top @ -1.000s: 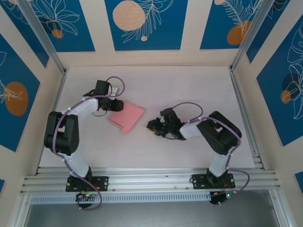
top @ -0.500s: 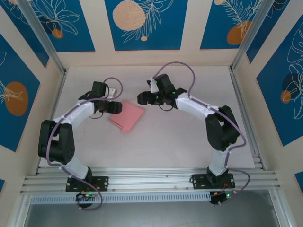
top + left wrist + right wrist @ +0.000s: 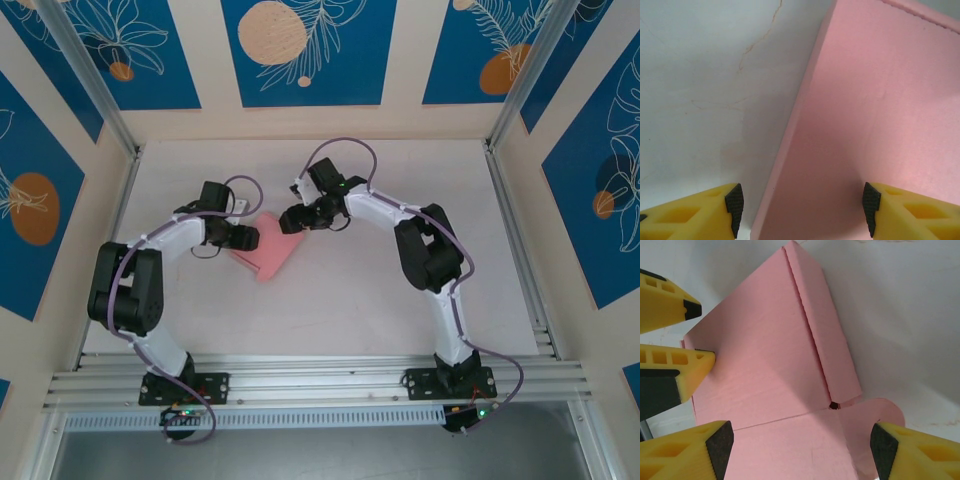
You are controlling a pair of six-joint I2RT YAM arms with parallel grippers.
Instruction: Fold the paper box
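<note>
The paper box (image 3: pixel 272 247) is a flat pink card piece lying on the white table, with a folded side strip and a rounded tab (image 3: pixel 885 412). My left gripper (image 3: pixel 247 238) is at its left edge. Its jaws are open, one pad over the bare table and one over the pink card (image 3: pixel 865 110). My right gripper (image 3: pixel 291 219) hovers over the box's far right corner, also open, its pads (image 3: pixel 720 447) spread across a creased panel (image 3: pixel 780 390) without pinching it. The left gripper's yellow fingers (image 3: pixel 687 367) appear at the card's edge in the right wrist view.
The table (image 3: pixel 400 290) is walled in by cream and blue panels, with aluminium posts (image 3: pixel 520 80) at the back corners and a rail (image 3: pixel 320 380) along the near edge. Open table lies right of and in front of the box.
My right arm swung from the middle of the table to the far side, then down onto the box's right corner, jaws opening. The left gripper opened wider and edged onto the box's left side.
</note>
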